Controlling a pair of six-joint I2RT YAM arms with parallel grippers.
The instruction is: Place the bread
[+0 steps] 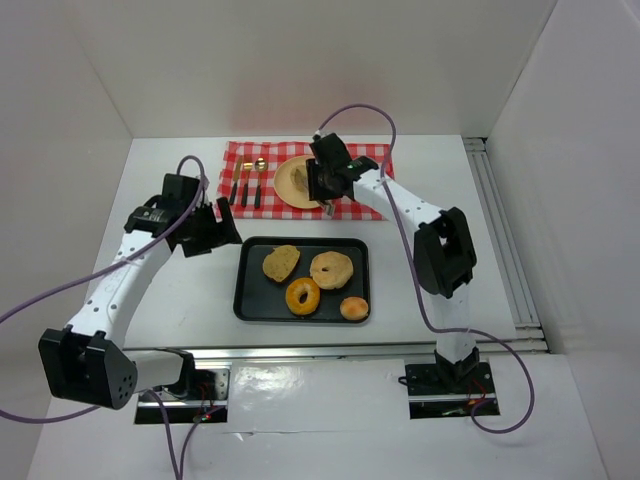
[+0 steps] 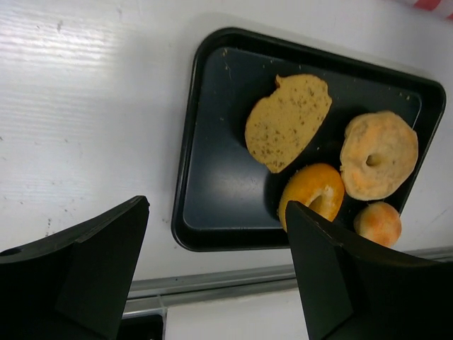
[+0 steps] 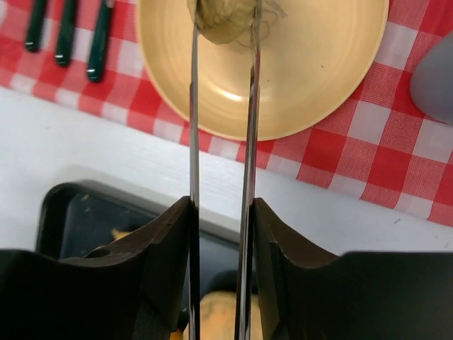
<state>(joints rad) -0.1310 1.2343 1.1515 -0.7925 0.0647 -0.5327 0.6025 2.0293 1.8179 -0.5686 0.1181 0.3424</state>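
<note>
The right gripper (image 3: 221, 207) is squeezed narrow around a pair of thin metal tongs (image 3: 192, 106). The blades run up the middle of the wrist view, and their tips pinch a pale lump of bread (image 3: 225, 13) at the top edge, over the tan plate (image 3: 318, 64). The plate sits on a red-checked cloth (image 3: 368, 156), with dark-handled cutlery (image 3: 65, 35) at upper left and something grey (image 3: 435, 78) at the right edge. A black tray (image 1: 255, 290) lies below the cloth, near it but not touching. It holds a flat slice (image 2: 287, 120), a bagel (image 2: 379, 154), an orange doughnut (image 2: 311, 195) and a small roll (image 2: 377, 223). The left gripper (image 2: 216, 269) hangs wide open and empty at the tray's left side.
</note>
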